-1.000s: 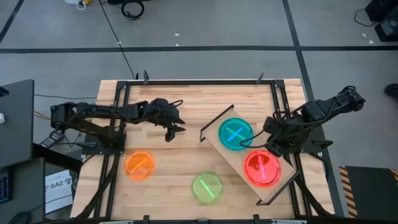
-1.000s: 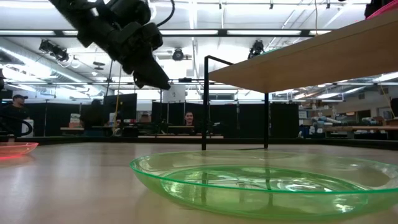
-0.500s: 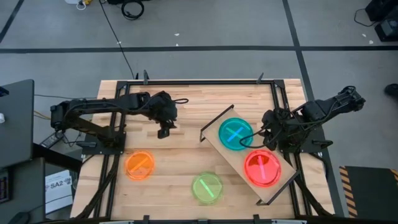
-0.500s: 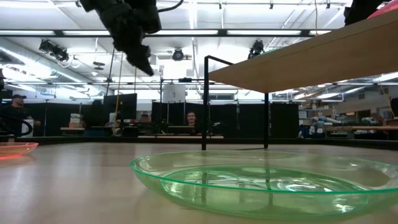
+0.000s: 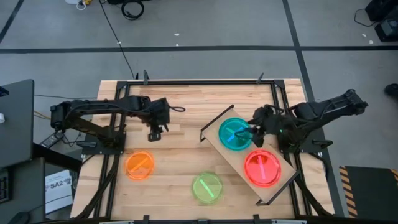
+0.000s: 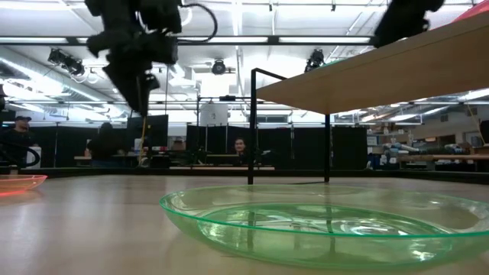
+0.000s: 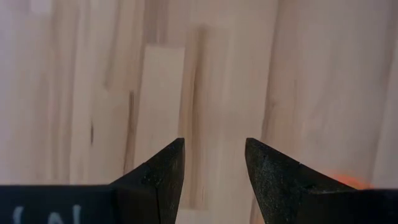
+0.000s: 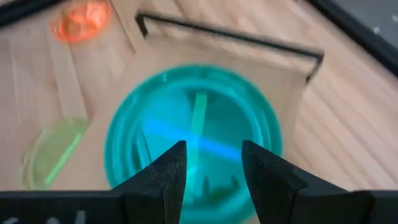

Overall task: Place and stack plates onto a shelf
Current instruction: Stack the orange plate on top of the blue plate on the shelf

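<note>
The light-wood shelf (image 5: 281,185) stands askew at the table's right. It carries a blue-green plate (image 5: 231,135), in which a blue bar and a green bar cross, and a pink plate (image 5: 262,167). An orange plate (image 5: 140,165) and a green plate (image 5: 206,187) lie flat on the tabletop. My left gripper (image 5: 153,132) hangs open, pointing down over bare wood (image 7: 214,158), on the far side of the orange plate. My right gripper (image 5: 252,132) is open over the blue-green plate's right rim (image 8: 213,155), slanting down and touching nothing.
Black frame rails (image 5: 199,81) run around the slatted tabletop. The shelf's black wire end (image 5: 214,119) rises at its far left corner. Bare wood lies between the two arms. People and desks show in the room behind (image 6: 241,149).
My left gripper has drawn back toward the table's left edge and tipped from a slant to pointing down. My right gripper has swung left and toward the far edge, from beside the pink plate to over the blue-green plate. No plate has moved.
</note>
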Action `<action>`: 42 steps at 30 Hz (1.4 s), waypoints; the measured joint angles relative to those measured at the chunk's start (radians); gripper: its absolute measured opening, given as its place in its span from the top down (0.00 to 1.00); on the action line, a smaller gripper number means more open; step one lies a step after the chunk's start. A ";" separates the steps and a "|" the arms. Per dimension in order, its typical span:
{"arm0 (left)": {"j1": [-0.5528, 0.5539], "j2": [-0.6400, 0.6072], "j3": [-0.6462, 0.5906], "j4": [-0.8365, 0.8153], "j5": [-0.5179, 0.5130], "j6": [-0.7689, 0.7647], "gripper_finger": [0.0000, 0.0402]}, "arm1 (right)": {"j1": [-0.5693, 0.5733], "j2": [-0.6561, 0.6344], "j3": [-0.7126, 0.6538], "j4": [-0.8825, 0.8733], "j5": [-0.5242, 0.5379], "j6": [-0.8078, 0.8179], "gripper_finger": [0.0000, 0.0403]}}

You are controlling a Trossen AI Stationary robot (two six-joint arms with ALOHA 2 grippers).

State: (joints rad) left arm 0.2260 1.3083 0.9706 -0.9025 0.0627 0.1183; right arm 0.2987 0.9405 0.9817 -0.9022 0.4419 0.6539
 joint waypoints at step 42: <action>-0.097 0.000 -0.168 -0.059 0.121 -0.008 0.56 | -0.558 -0.011 -0.121 0.199 -0.440 -0.497 0.60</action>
State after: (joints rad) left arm 0.1287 1.3083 0.8025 -0.9612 0.1837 0.1102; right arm -0.2596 0.9291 0.8608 -0.7032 0.0017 0.1566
